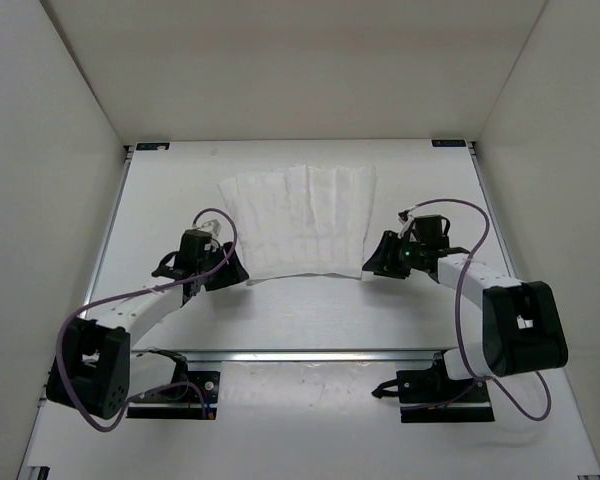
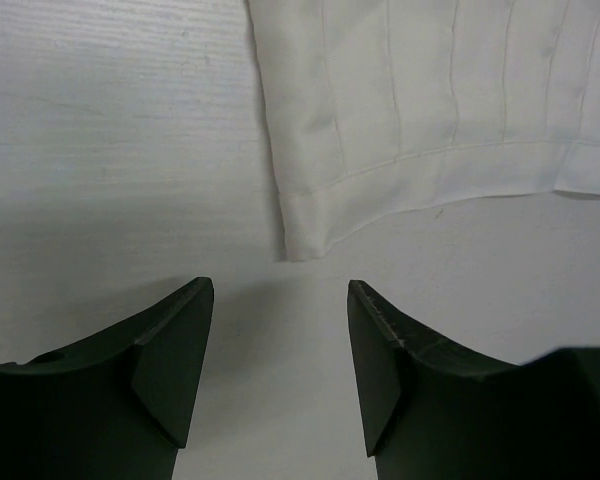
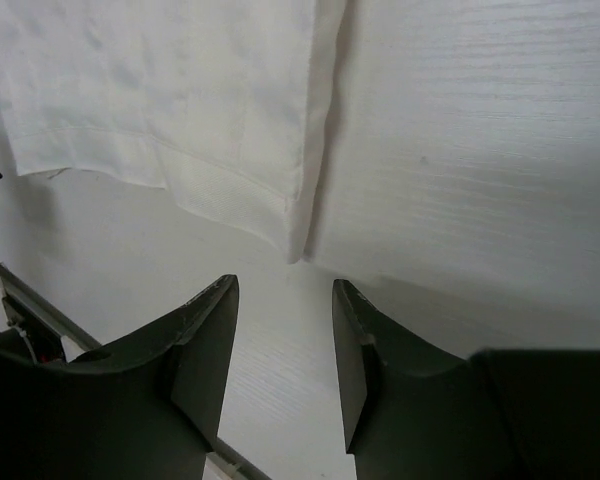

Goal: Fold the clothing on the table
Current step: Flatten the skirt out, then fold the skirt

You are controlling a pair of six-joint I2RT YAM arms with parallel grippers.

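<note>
The left gripper (image 2: 280,290) has its fingers apart, holding nothing, with the near left corner of the clothing (image 1: 300,220) just beyond the tips. The right gripper (image 3: 285,285) is also apart and empty, just short of the near right corner. The white table (image 1: 300,310) sits between plain white walls (image 1: 280,60). The clothing lies flat at mid-table, white, with straight crease lines and a hemmed near edge.

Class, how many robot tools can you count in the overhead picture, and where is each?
2. The left tool is by the clothing's near left corner, the right tool by its near right corner. None seems hidden.
</note>
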